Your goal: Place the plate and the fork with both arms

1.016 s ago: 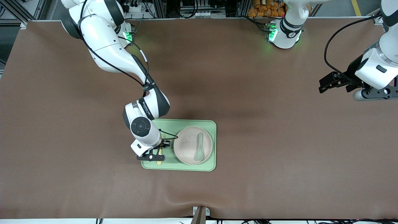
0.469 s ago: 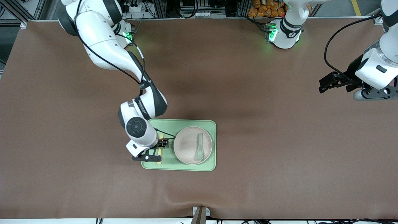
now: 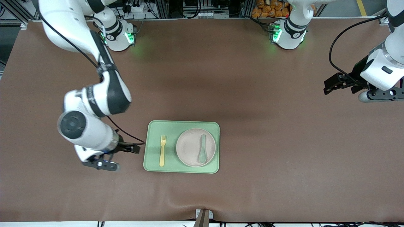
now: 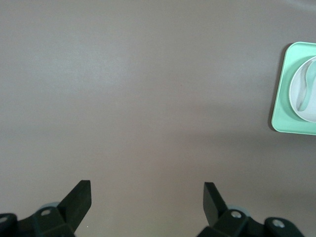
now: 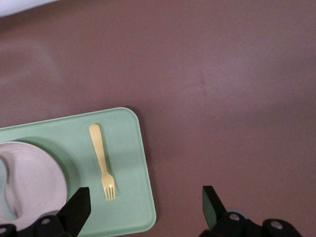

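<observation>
the fork [image 3: 162, 150] lies flat on the green tray [image 3: 181, 169], free of any grip, just beside the plate [image 3: 190, 148] on the side toward the right arm's end of the desk [image 3: 252, 94]. a teal spoon [image 3: 202, 153] rests on the plate. plate and fork both look set down, so the placing seems done or nearly so.

the right hand [image 5: 145, 207] is over bare desk just off the tray's edge, at the right arm's end, with its fingers spread wide and holding nothing. in the right wrist view the fork sits a little off from the fingertips, tines pointing toward the hand. the left hand [image 4: 145, 197] waits over bare desk well apart from the tray, toward the left arm's end, fingers also wide and empty; its wrist view catches only the tray's corner and a slice of the plate.

as a judgement: the fork is light, stiff plastic, thin and smooth, so it could skid or flip if pinched carelessly. the safest hold would be across the middle of the handle, from above. the plate looks rigid and shallow-rimmed, likely light too; the rim is the only place to grip, and the spoon on it would slide if it were tipped.
</observation>
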`<action>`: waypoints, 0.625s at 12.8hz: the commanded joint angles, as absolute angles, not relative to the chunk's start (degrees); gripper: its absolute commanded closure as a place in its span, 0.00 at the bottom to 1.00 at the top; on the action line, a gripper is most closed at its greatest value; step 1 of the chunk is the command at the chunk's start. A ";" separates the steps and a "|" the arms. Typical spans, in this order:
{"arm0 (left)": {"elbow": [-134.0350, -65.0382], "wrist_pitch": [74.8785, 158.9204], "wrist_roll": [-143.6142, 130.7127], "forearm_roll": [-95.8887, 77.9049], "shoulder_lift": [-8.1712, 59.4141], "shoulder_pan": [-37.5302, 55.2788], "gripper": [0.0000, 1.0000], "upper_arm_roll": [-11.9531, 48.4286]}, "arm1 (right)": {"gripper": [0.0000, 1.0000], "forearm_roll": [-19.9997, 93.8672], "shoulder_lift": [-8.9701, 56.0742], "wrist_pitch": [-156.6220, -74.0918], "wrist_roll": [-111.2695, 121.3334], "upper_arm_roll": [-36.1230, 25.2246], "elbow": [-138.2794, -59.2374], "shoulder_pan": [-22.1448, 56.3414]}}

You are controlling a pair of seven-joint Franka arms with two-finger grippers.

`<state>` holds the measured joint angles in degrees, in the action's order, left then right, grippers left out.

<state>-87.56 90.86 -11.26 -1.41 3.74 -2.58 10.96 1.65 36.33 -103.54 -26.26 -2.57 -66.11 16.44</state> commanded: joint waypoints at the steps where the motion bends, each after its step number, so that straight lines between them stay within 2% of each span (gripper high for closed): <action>1: -88.59 91.41 -10.46 -2.37 2.46 -3.25 0.00 11.16 | 0.00 2.37 29.46 -98.20 -24.27 -1.49 -68.64 12.49; 4: -88.59 91.41 -10.46 -2.46 2.46 -3.16 0.00 11.16 | 0.00 2.46 20.25 -97.38 -18.37 -1.67 -76.08 6.97; 8: -88.59 91.41 -10.46 -2.46 2.46 -3.25 0.00 11.16 | 0.00 2.46 7.24 -97.56 -15.05 -1.93 -88.12 5.19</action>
